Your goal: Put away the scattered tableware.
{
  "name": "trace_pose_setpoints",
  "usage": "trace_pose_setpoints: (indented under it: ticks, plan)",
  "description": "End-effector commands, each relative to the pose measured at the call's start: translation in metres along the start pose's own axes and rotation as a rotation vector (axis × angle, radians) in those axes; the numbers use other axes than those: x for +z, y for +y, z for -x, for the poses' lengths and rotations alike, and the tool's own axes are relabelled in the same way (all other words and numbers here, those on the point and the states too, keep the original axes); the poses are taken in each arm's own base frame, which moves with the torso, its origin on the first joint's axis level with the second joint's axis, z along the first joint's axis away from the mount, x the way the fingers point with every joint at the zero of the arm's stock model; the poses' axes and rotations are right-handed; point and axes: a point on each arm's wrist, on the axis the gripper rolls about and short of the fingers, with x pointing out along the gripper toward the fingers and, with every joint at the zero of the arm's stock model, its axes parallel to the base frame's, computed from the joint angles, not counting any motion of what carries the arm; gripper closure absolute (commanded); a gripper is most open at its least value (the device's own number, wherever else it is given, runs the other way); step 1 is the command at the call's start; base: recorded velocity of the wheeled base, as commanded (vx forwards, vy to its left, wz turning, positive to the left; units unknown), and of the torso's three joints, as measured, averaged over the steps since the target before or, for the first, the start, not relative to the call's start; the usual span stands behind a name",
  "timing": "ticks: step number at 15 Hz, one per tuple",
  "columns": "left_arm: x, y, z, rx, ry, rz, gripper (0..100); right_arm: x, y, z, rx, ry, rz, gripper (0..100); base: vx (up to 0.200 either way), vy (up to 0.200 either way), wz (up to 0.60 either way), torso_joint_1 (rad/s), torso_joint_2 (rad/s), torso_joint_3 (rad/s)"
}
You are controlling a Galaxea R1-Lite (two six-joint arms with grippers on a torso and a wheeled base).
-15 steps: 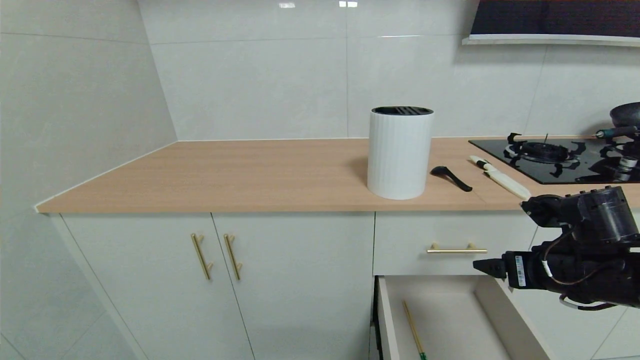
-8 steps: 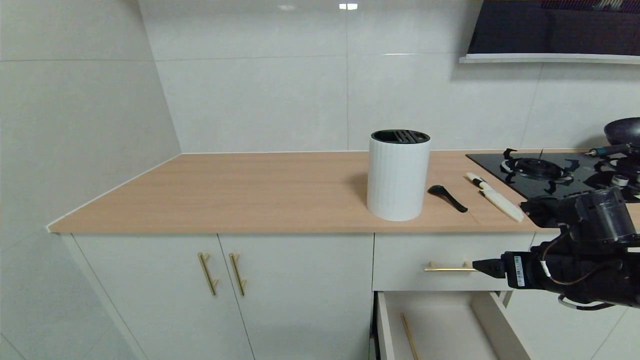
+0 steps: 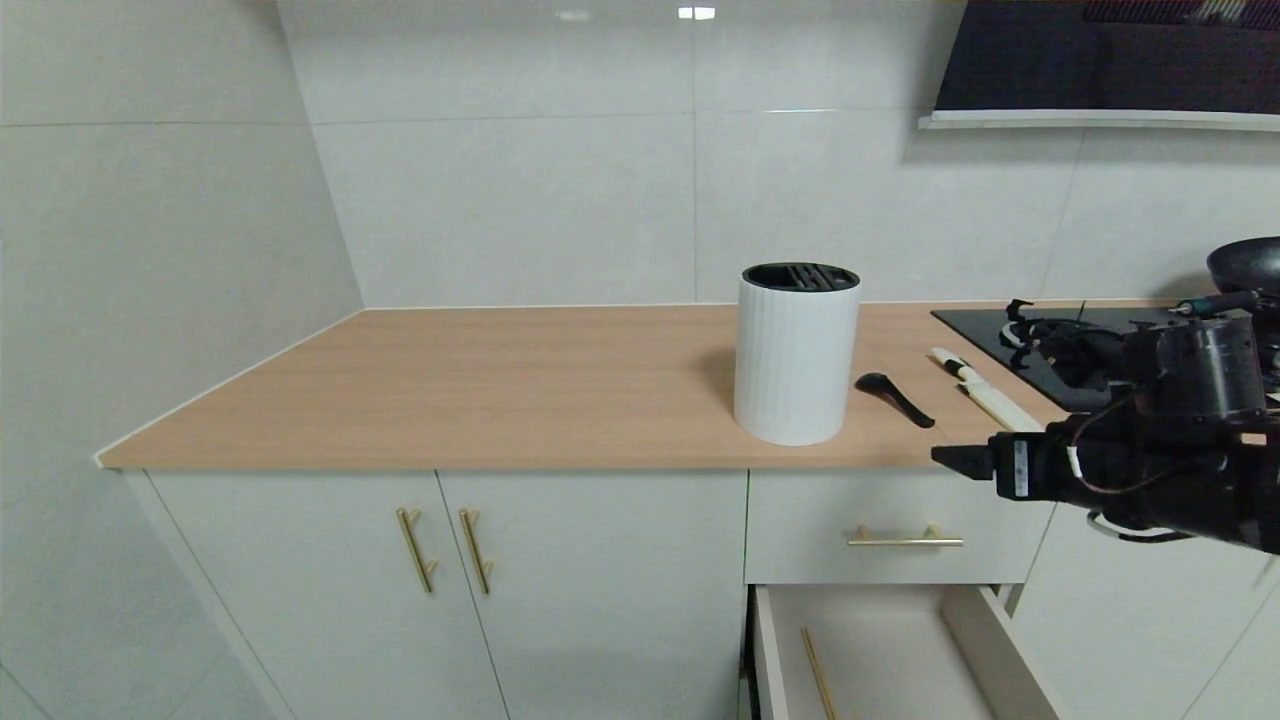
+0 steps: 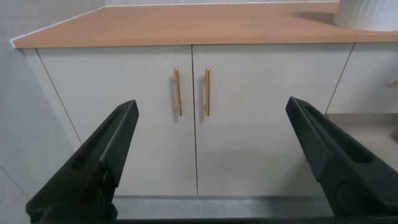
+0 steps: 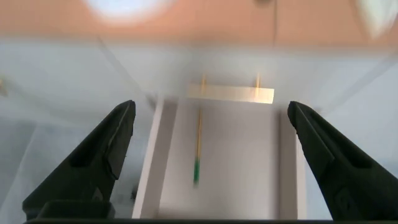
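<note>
White tiled walls close in a kitchen corner, and a long wooden countertop [image 3: 500, 390] runs across in front of us. Below its left stretch we have two white cabinet doors [image 3: 330, 590] with upright gold handles [image 3: 415, 548]. The left gripper [image 4: 211, 106] faces those doors with its fingers spread wide and nothing between them.

Moving right along the countertop, a tall white ribbed holder [image 3: 797, 355] with a black slotted top stands upright near the front edge. Just beside it on the right lies a black spoon [image 3: 893, 396], apart from the holder. Next, near the spoon but not touching it, comes a white knife [image 3: 985, 392], its near end hidden behind the right arm.

Under that stretch we see a closed drawer [image 3: 800, 525] with a gold bar handle, and beneath it an open drawer [image 3: 965, 625] with a chopstick [image 3: 818, 672] lying lengthwise near its left wall.

The right gripper [image 3: 948, 458] hovers level with the counter's front edge above both drawers, fingers well apart and holding nothing. From its wrist we look down blurrily at the chopstick.

Farther right a black hob [image 3: 1040, 345] sits in the countertop, partly covered by the arm. A dark pan [image 3: 1245, 262] stands on it at the far edge, with a dark range hood [image 3: 1100, 60] above.
</note>
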Motion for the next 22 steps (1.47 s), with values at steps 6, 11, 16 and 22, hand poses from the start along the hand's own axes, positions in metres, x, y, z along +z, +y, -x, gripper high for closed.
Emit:
trace_pose_setpoints:
  ticks: [6,11,16,22]
  plan:
    - [0.0,0.0,0.0,0.0,0.001,0.0,0,0.044,-0.051,-0.116,0.108,-0.038,0.114,0,0.0,0.0,0.0,0.0,0.0,0.0]
    - [0.0,0.0,0.0,0.0,0.001,0.0,0,0.04,-0.064,-0.155,0.15,-0.031,0.107,0,0.0,0.0,0.0,0.0,0.0,0.0]
    - [0.0,0.0,0.0,0.0,0.001,0.0,0,0.03,-0.065,-0.172,0.166,-0.006,0.106,0,0.0,0.0,0.0,0.0,0.0,0.0]
    - [0.0,0.0,0.0,0.0,0.001,0.0,0,0.029,-0.063,-0.188,0.147,-0.009,0.114,0,0.0,0.0,0.0,0.0,0.0,0.0]
